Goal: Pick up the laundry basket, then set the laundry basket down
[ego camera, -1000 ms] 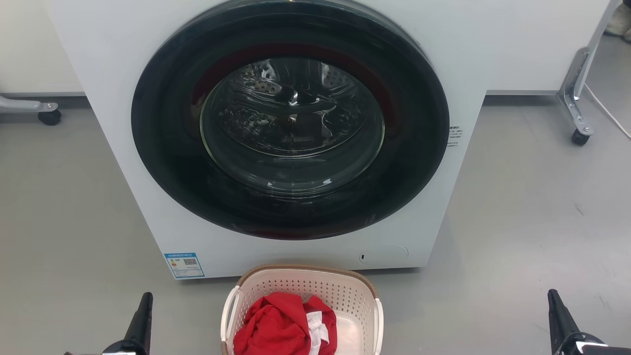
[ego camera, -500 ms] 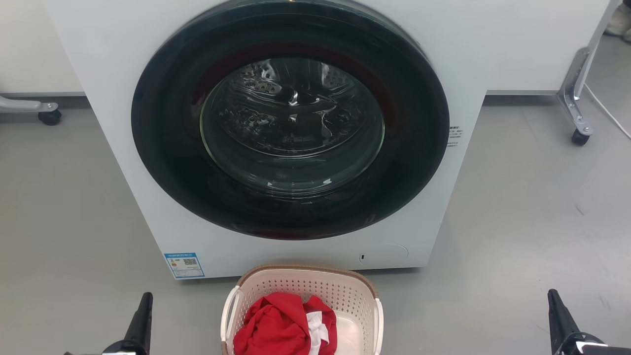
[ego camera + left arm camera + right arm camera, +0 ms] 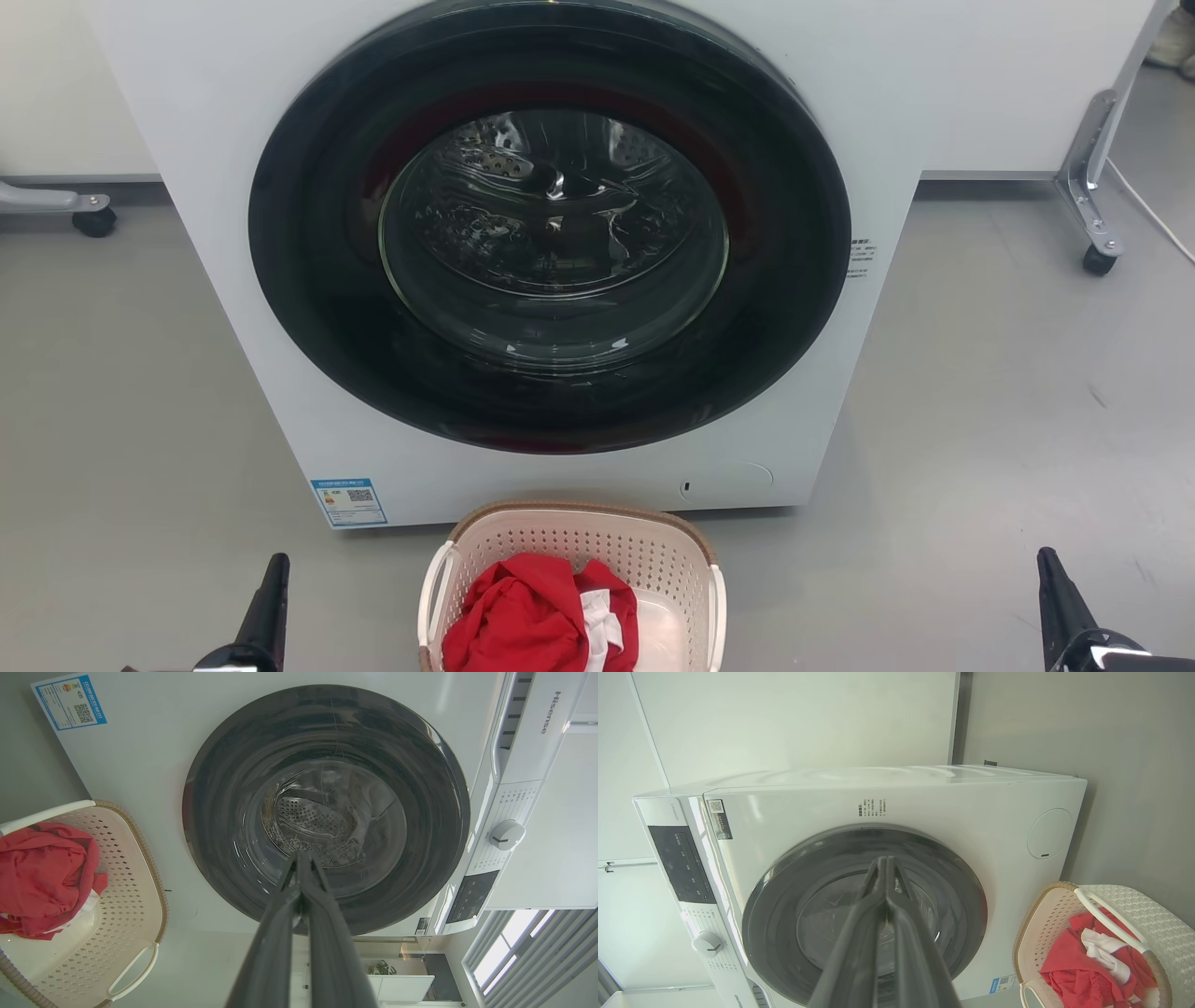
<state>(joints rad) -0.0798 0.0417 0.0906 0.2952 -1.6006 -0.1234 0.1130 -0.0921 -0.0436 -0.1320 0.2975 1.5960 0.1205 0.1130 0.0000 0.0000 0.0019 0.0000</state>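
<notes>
Laundry basket (image 3: 579,546) on floor at 6 o'clock in head view, just in front of washing machine (image 3: 233,280), red clothes (image 3: 523,616) inside. Left gripper (image 3: 275,571) at 8, right gripper (image 3: 1047,565) at 4, both well apart from basket. Both finger pairs pressed together, nothing held.

A cream perforated plastic laundry basket (image 3: 597,543) with a brown woven-look rim and white side handles stands upright on the grey floor (image 3: 980,420). Red cloth (image 3: 523,616) lies inside.
</notes>
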